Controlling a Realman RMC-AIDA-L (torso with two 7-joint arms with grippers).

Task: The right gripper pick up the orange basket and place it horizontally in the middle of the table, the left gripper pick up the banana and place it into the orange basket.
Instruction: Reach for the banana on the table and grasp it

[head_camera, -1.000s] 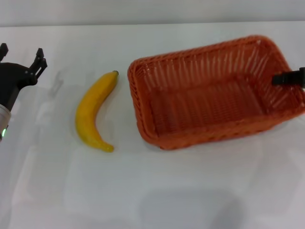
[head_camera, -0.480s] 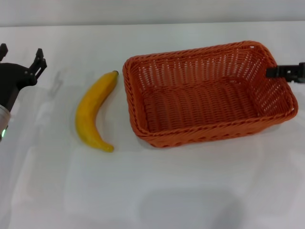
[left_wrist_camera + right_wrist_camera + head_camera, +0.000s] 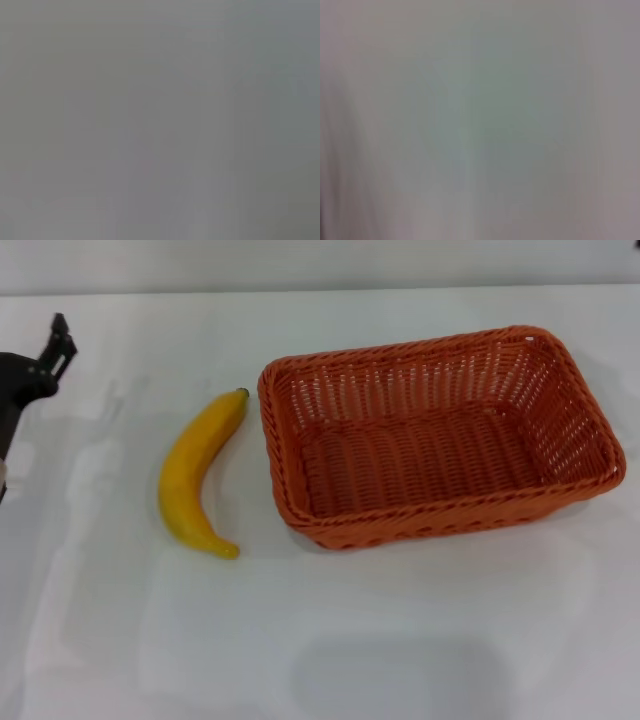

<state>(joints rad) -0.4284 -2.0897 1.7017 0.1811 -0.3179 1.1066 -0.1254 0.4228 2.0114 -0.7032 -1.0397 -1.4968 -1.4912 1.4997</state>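
Note:
The orange basket [image 3: 440,435] rests flat on the white table [image 3: 330,640], right of centre, its long side running left to right and nothing inside it. Just left of it lies the yellow banana [image 3: 195,472], stem end pointing away from me. My left gripper [image 3: 45,360] is at the far left edge of the head view, well apart from the banana; only part of its black claw shows. The right gripper is out of view. Both wrist views show only a featureless grey surface.
Bare white tabletop stretches in front of the basket and banana. A pale wall edge [image 3: 320,270] runs along the far side of the table.
The right gripper let go of the basket's right rim and withdrew out of view; the basket settled flat. The left gripper shifted left, partly leaving the head view.

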